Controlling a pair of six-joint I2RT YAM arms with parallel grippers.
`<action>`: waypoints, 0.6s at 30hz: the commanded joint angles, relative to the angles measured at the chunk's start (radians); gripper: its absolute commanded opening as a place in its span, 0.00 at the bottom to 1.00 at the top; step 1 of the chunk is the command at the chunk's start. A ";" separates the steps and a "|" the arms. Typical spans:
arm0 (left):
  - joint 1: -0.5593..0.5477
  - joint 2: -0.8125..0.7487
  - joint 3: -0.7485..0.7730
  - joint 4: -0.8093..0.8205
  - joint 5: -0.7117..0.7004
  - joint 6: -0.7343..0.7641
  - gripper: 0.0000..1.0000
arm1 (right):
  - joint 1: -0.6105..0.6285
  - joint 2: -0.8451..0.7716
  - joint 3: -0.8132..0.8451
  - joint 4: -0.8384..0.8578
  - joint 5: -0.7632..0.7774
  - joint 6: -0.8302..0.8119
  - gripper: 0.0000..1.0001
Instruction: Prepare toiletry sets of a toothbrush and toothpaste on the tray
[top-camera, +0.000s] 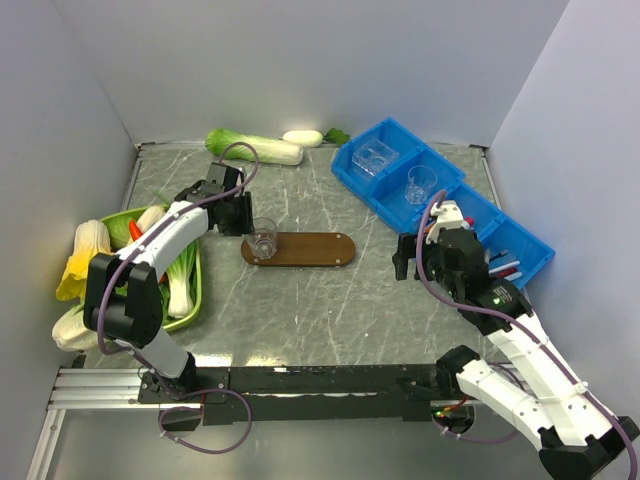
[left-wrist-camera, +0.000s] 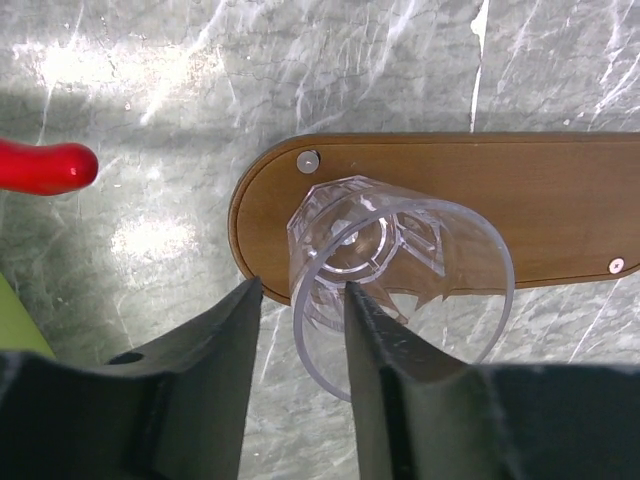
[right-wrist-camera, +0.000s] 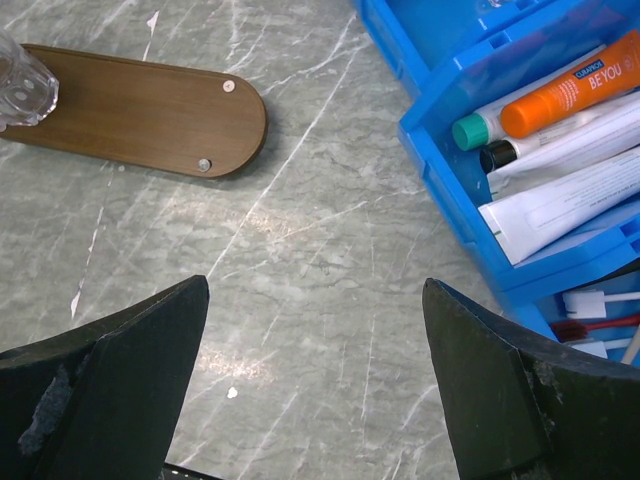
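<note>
The dark-brown tray lies mid-table, with a clear cup upright on its left end. My left gripper is at the cup. In the left wrist view its jaws straddle the rim of the cup, one finger inside and one outside, with a gap on both sides of the wall. My right gripper is wide open and empty over bare table between the tray and the blue bins. The orange toothpaste lies in a bin. White toothbrushes lie in the neighbouring compartment.
Blue bins run along the right, holding clear cups, a clear box and white tubes. A green dish of vegetables sits at the left. A cabbage lies at the back. A red pepper lies near the tray.
</note>
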 joint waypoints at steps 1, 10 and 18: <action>-0.003 -0.004 0.038 0.015 -0.002 0.007 0.48 | -0.004 -0.002 -0.005 0.003 0.023 0.009 0.95; -0.012 -0.063 0.040 0.030 -0.026 0.014 0.70 | -0.004 -0.013 -0.001 0.000 0.011 0.014 0.95; -0.022 -0.159 0.058 0.082 -0.064 0.011 0.82 | -0.002 -0.021 0.027 -0.005 -0.029 0.016 0.95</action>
